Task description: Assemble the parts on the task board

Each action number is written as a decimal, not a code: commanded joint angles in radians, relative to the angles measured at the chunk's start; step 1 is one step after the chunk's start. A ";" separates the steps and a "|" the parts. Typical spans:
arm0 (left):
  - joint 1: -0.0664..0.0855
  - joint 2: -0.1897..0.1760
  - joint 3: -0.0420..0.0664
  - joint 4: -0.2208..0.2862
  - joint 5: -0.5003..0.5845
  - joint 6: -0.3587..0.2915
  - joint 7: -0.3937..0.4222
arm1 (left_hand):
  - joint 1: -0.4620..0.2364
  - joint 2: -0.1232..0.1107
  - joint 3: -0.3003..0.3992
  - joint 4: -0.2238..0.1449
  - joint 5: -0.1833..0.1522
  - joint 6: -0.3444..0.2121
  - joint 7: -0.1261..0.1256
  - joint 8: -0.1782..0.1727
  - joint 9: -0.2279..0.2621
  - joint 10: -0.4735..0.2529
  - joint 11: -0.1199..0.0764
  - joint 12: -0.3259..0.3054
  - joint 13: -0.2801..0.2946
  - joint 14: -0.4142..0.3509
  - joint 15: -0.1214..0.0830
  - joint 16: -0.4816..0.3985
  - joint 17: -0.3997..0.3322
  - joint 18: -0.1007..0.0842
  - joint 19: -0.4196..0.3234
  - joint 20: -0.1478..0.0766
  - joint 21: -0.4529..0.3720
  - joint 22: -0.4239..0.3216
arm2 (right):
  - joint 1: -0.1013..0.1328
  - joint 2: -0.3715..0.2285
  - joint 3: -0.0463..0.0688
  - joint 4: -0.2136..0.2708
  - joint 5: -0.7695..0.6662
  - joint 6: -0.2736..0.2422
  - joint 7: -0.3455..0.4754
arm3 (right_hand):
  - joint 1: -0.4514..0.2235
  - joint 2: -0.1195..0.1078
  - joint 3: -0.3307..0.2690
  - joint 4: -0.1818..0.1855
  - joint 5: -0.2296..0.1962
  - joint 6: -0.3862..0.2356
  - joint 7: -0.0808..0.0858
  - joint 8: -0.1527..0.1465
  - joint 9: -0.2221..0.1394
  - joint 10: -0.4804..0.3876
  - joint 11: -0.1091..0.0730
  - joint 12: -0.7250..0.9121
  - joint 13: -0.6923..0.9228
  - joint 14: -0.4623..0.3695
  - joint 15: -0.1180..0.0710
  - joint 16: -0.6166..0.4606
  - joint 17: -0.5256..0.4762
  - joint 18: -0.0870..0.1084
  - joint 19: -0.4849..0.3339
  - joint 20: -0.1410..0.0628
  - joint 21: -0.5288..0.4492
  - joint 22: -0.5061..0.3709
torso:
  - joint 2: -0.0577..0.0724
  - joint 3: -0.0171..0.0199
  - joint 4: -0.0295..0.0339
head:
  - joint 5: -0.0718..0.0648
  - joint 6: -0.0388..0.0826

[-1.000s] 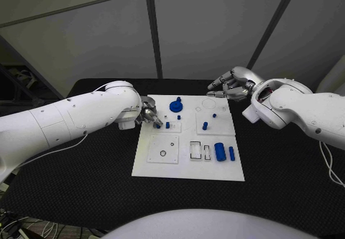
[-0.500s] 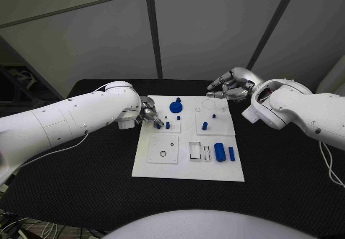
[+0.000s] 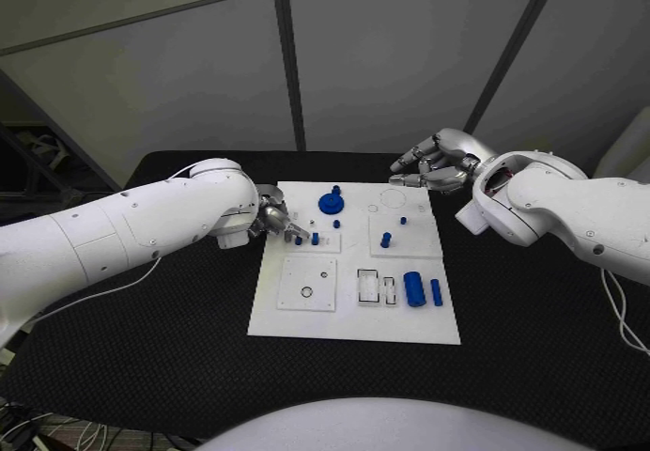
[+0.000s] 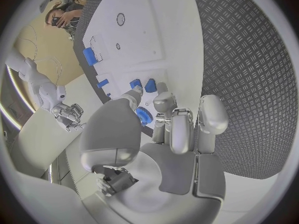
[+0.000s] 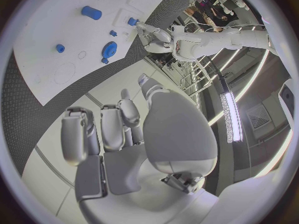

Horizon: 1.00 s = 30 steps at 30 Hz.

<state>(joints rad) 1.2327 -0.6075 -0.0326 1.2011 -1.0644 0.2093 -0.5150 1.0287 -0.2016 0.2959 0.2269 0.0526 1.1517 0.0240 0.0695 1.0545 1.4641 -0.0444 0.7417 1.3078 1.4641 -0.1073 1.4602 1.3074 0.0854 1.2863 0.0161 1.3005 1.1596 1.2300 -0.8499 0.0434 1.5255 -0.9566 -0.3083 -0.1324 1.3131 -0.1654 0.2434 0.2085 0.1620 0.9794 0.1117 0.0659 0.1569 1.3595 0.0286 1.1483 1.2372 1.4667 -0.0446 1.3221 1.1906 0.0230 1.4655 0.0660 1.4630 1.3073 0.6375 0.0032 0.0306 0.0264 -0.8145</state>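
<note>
The white task board [image 3: 352, 310] lies mid-table. A blue gear-like part [image 3: 332, 199] stands near its far edge, and two small blue pegs [image 3: 298, 239] stand by its left edge. My left hand [image 3: 276, 220] hovers there, fingertips [image 4: 162, 89] just beside the pegs [image 4: 150, 85], thumb apart, with nothing seen between them. The gear [image 4: 144, 116] shows in the gap behind the thumb. A thick blue cylinder [image 3: 414, 287] and a slim bar [image 3: 436, 288] lie at the right. My right hand [image 3: 436, 162] is raised beyond the far right corner, fingers apart and empty.
More blue pegs [image 3: 386, 239] stand in the right middle plate. A square plate with round holes [image 3: 307, 282] and rectangular slots [image 3: 368, 284] lie nearer me. Black matting [image 3: 149, 329] surrounds the board. From the right wrist, the board [image 5: 44, 59] and left hand [image 5: 152, 35] show.
My left arm and hand have barely moved, the fingertips still beside the two pegs. The right hand and the parts have not moved.
</note>
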 commanded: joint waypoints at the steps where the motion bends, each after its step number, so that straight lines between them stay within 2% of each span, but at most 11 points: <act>1: 0.000 -0.007 0.008 0.003 0.063 -0.116 0.037 | 0.040 0.022 -0.113 0.040 -0.004 -0.006 0.007 -0.005 -0.005 0.054 0.004 -0.088 0.047 0.070 0.011 -0.003 0.098 0.016 -0.012 -0.002 -0.014 -0.015 | 0.002 -0.001 0.001 0.002 -0.002 0.001 0.010 | -0.005 0.003 -0.001 0.003 0.004 0.006 0.000 0.000 0.001 0.000 -0.001 -0.003 -0.001 0.025 -0.002 -0.002 -0.001 0.010 0.030 -0.001 0.001 0.145 | 0.000 0.0000 0.0006 | -0.001 0.003; 6: -0.002 -0.022 0.021 0.007 0.124 -0.208 0.090 | 0.070 0.045 -0.217 0.066 -0.005 -0.053 0.020 -0.009 -0.045 0.034 0.017 -0.251 -0.012 0.055 0.021 -0.042 0.048 0.028 -0.051 0.008 -0.060 -0.072 | 0.002 -0.004 0.001 0.002 -0.002 0.000 0.010 | -0.005 0.003 -0.001 0.003 0.004 0.006 0.000 0.000 0.001 0.000 -0.001 -0.003 -0.001 0.025 -0.002 -0.002 -0.001 0.010 0.030 -0.001 0.001 0.145 | 0.001 0.0004 -0.0001 | -0.002 0.005; 10: -0.003 -0.031 0.025 0.010 0.191 -0.258 0.164 | 0.098 0.063 -0.254 0.066 -0.007 -0.114 0.046 -0.010 -0.113 -0.041 0.041 -0.584 -0.129 0.007 0.042 -0.150 -0.080 0.059 -0.168 0.026 -0.189 -0.228 | 0.002 -0.006 0.001 0.002 -0.002 -0.001 0.010 | -0.005 0.003 -0.001 0.003 0.004 0.006 0.000 0.000 0.001 0.000 -0.001 -0.003 -0.001 0.025 -0.002 -0.002 -0.001 0.010 0.030 -0.001 0.001 0.145 | 0.000 0.0006 0.0001 | -0.006 0.007; 13: -0.003 -0.032 0.027 0.011 0.230 -0.290 0.244 | 0.134 0.076 -0.266 0.062 -0.005 -0.144 0.067 -0.009 -0.178 -0.089 0.060 -0.635 -0.185 -0.068 0.061 -0.299 -0.242 0.088 -0.302 0.046 -0.347 -0.401 | 0.002 -0.007 0.001 0.003 -0.002 -0.001 0.009 | -0.005 0.003 -0.001 0.003 0.004 0.006 0.000 0.000 0.001 0.000 -0.001 -0.003 -0.001 0.025 -0.002 -0.002 -0.001 0.010 0.030 -0.001 0.001 0.145 | 0.001 0.0005 0.0002 | -0.007 0.011; 16: -0.003 -0.026 0.028 0.011 0.246 -0.312 0.332 | 0.249 0.112 -0.236 0.024 0.003 -0.158 0.088 -0.007 -0.257 -0.149 0.087 -0.682 -0.268 -0.189 0.083 -0.513 -0.448 0.085 -0.347 0.069 -0.426 -0.445 | 0.002 -0.007 0.001 0.003 -0.002 -0.002 0.009 | -0.005 0.003 -0.001 0.003 0.004 0.006 0.000 0.000 0.001 0.000 -0.001 -0.003 -0.001 0.025 -0.002 -0.002 -0.001 0.010 0.030 -0.001 0.001 0.145 | 0.001 0.0008 -0.0003 | -0.008 0.013; 18: -0.003 -0.016 0.028 0.007 0.232 -0.324 0.387 | 0.339 0.118 -0.204 -0.021 0.043 -0.168 0.094 -0.011 -0.295 -0.207 0.093 -0.683 -0.326 -0.248 0.090 -0.623 -0.557 0.089 -0.358 0.073 -0.454 -0.461 | 0.002 -0.007 0.001 0.002 -0.002 -0.002 0.009 | -0.005 0.003 -0.001 0.003 0.004 0.006 0.000 0.000 0.001 0.000 -0.001 -0.003 -0.001 0.025 -0.002 -0.002 -0.001 0.010 0.030 -0.001 0.001 0.145 | 0.001 0.0006 -0.0007 | -0.010 0.015; 20: -0.003 -0.006 0.026 0.003 0.196 -0.334 0.428 | 0.410 0.117 -0.175 -0.053 0.050 -0.177 0.102 -0.012 -0.331 -0.254 0.099 -0.681 -0.387 -0.279 0.099 -0.658 -0.583 0.088 -0.373 0.079 -0.478 -0.474 | 0.002 -0.006 0.001 0.002 -0.002 -0.002 0.009 | -0.006 0.002 -0.001 0.004 0.004 0.005 0.000 0.000 0.001 -0.001 -0.001 -0.003 -0.001 0.025 -0.002 -0.002 -0.001 0.010 0.031 -0.001 0.001 0.145 | 0.001 0.0011 -0.0009 | -0.013 0.017; 21: -0.003 0.001 0.023 -0.001 0.164 -0.343 0.453 | 0.440 0.112 -0.158 -0.064 0.077 -0.180 0.110 -0.011 -0.358 -0.275 0.111 -0.686 -0.436 -0.300 0.105 -0.675 -0.593 0.085 -0.385 0.086 -0.495 -0.483 | 0.002 -0.005 0.001 0.002 -0.002 -0.002 0.009 | -0.006 0.002 -0.001 0.004 0.004 0.005 0.000 0.000 0.001 -0.001 -0.001 -0.003 -0.001 0.025 -0.002 -0.002 -0.001 0.010 0.031 -0.001 0.001 0.146 | 0.001 0.0007 -0.0009 | -0.013 0.018; 25: -0.002 0.031 0.003 -0.016 0.023 -0.392 0.542 | 0.520 0.069 -0.089 -0.101 0.089 -0.164 0.121 -0.011 -0.495 -0.333 0.130 -0.683 -0.696 -0.332 0.121 -0.711 -0.628 0.085 -0.403 0.108 -0.533 -0.499 | 0.002 -0.002 0.001 0.002 -0.006 -0.001 0.010 | -0.006 0.002 -0.001 0.004 0.004 0.005 0.000 0.000 0.001 -0.001 -0.001 -0.003 -0.001 0.025 -0.002 -0.002 -0.001 0.010 0.031 -0.001 0.001 0.146 | 0.001 0.0007 -0.0028 | -0.015 0.021; 28: -0.002 0.054 -0.010 -0.031 -0.076 -0.412 0.576 | 0.527 0.047 -0.043 -0.125 0.087 -0.151 0.120 -0.009 -0.579 -0.347 0.139 -0.679 -0.856 -0.315 0.125 -0.709 -0.646 0.090 -0.397 0.112 -0.513 -0.478 | 0.002 -0.001 0.001 0.003 -0.011 -0.001 0.010 | -0.005 0.002 -0.001 0.004 0.004 0.005 0.000 0.000 0.001 0.000 -0.001 -0.002 -0.001 0.025 -0.002 -0.002 0.000 0.009 0.031 -0.001 0.002 0.146 | 0.003 0.0004 -0.0032 | -0.019 0.024; 30: -0.002 0.064 -0.017 -0.039 -0.116 -0.412 0.583 | 0.521 0.041 -0.030 -0.134 0.086 -0.145 0.121 -0.008 -0.609 -0.344 0.139 -0.680 -0.910 -0.303 0.125 -0.703 -0.651 0.093 -0.392 0.112 -0.502 -0.469 | 0.002 -0.001 0.001 0.003 -0.013 -0.001 0.010 | -0.005 0.002 -0.001 0.004 0.004 0.005 0.000 0.000 0.001 0.000 -0.001 -0.002 -0.001 0.025 -0.002 -0.002 0.000 0.009 0.031 -0.001 0.002 0.146 | 0.001 0.0003 -0.0016 | -0.022 0.023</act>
<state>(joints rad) 1.2288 -0.5479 -0.0488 1.1672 -1.0400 -0.1508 -0.0227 1.5539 -0.1464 0.2596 0.0965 0.1425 1.0008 0.1462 0.0637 0.4591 1.1189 0.0935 0.0618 0.4220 1.1550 0.0172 0.7514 0.6593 0.1933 0.8896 0.1273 0.7937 0.6868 1.2300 -0.8518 0.0433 1.5257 -0.9599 -0.3087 -0.1323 1.3131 -0.1654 0.2433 0.2085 0.1620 0.9794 0.1117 0.0659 0.1566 1.3595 0.0286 1.1483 1.2373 1.4667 -0.0446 1.3221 1.1906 0.0230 1.4655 0.0660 1.4630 1.3073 0.6393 0.0038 0.0283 0.0069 -0.7914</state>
